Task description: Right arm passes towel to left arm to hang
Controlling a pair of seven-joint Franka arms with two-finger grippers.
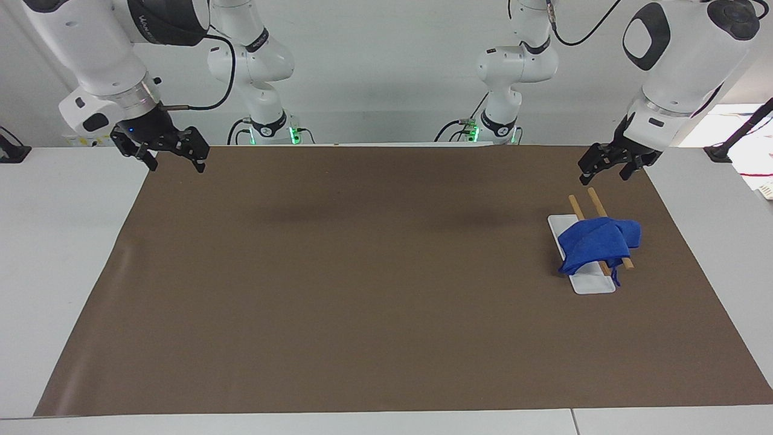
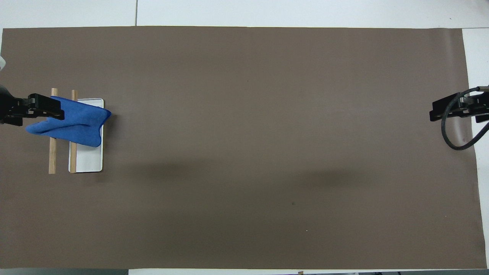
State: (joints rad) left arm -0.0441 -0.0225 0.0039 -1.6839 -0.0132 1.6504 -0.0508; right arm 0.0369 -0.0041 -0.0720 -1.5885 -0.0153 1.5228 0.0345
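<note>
The blue towel (image 1: 595, 244) is draped over two wooden rails (image 1: 595, 202) of a small rack with a white base (image 1: 595, 284), at the left arm's end of the mat. It also shows in the overhead view (image 2: 76, 124). My left gripper (image 1: 604, 168) is open and empty, raised over the rack, clear of the towel. From above, the left gripper (image 2: 42, 110) covers the towel's edge. My right gripper (image 1: 175, 158) is open and empty, raised over the mat's edge at the right arm's end (image 2: 433, 112).
A brown mat (image 1: 374, 290) covers most of the white table (image 1: 60, 254). The rack's base (image 2: 89, 160) and rails (image 2: 52, 156) and the towel are the only objects on the mat.
</note>
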